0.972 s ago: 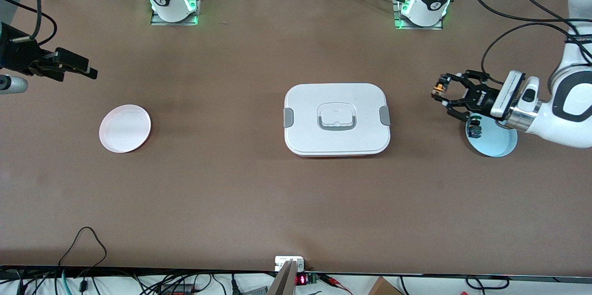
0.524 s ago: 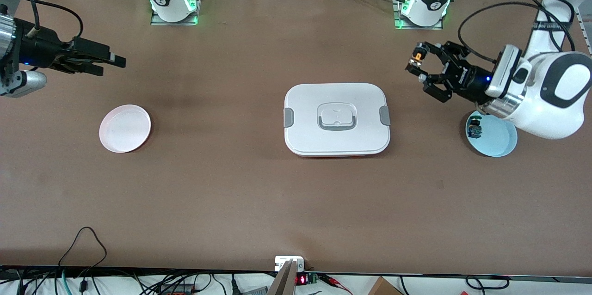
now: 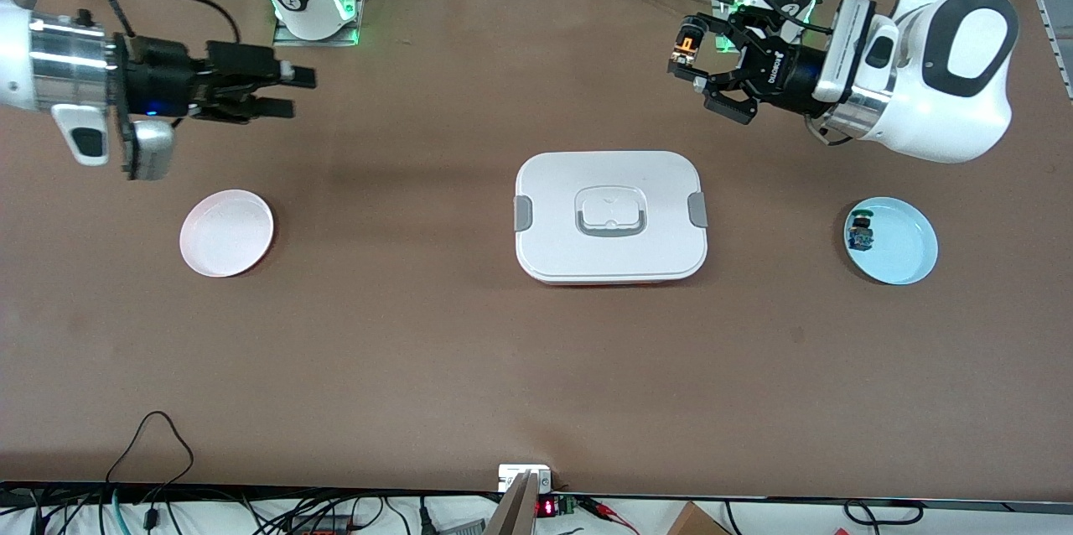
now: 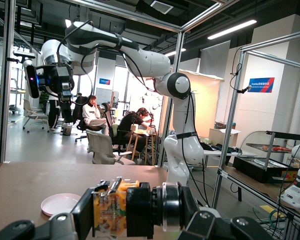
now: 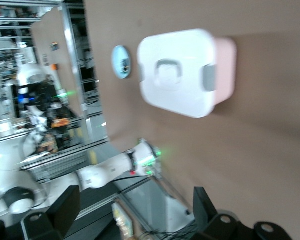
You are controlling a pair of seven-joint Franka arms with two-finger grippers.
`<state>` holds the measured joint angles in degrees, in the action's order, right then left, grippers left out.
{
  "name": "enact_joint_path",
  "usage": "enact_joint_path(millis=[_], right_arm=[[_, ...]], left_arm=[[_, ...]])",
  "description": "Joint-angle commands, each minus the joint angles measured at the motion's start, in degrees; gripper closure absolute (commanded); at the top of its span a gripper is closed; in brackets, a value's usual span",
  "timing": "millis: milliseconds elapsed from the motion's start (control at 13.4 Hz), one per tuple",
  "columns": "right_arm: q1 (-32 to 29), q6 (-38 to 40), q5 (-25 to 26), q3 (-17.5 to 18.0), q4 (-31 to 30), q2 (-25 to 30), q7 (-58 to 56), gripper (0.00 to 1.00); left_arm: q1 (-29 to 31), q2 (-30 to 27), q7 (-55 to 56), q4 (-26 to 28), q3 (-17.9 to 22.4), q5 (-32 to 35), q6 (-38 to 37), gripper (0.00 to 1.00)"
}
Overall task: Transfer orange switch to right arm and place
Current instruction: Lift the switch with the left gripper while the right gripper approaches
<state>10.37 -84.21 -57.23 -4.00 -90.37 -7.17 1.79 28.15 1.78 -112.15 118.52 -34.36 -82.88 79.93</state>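
Observation:
The orange switch (image 3: 687, 43), with an orange-tan body and a black head, is held in my left gripper (image 3: 691, 59), up in the air over bare table between the left arm's base and the white container. In the left wrist view the switch (image 4: 132, 210) lies crosswise between the fingers, and my left gripper (image 4: 135, 222) is shut on it. My right gripper (image 3: 289, 92) is open and empty, in the air over the table near the right arm's base, above the pink plate's end. In the right wrist view my right gripper (image 5: 135, 210) has its fingers spread wide with nothing between them.
A white lidded container (image 3: 610, 216) sits mid-table. A pink plate (image 3: 226, 233) lies toward the right arm's end. A light blue plate (image 3: 901, 254) toward the left arm's end holds a blue-bodied switch (image 3: 859, 231).
My left gripper has carried the orange switch up from over the blue plate toward the table's middle. My right gripper has moved in from the table's end toward the middle.

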Motion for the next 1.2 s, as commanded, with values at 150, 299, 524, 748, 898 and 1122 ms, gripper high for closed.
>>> enact_joint_path(millis=[150,299,524,748,898,1122], right_arm=[[3.5,-0.9,-16.1,-0.4,-5.2,-2.0,0.5,0.0],[5.2,-1.7,-19.7,-0.4,-5.7,-3.4,0.2,0.0],[9.1,-7.0,-25.9,-0.4,-9.8,-2.9,0.3,0.0],[13.7,-12.5,-29.5,-0.4,-12.4,-2.1,0.3,0.0],[16.9,-15.6,-30.8,-0.4,-12.5,-2.1,-0.3,0.0],[21.7,-23.2,-35.8,-0.4,-12.8,-2.0,-0.3,0.0]], left_arm=[[0.9,-2.2,1.7,2.1,-5.2,-6.8,5.3,1.0],[0.9,-2.3,2.3,2.1,-7.2,-8.9,7.7,1.0],[0.8,-2.5,3.9,2.0,-8.4,-9.1,8.9,1.0],[0.5,-2.5,4.0,2.0,-8.5,-9.8,9.8,1.0],[0.5,-2.5,4.0,2.0,-8.6,-9.8,9.9,1.0],[0.5,-2.4,4.4,2.0,-8.8,-10.2,10.0,1.0]])
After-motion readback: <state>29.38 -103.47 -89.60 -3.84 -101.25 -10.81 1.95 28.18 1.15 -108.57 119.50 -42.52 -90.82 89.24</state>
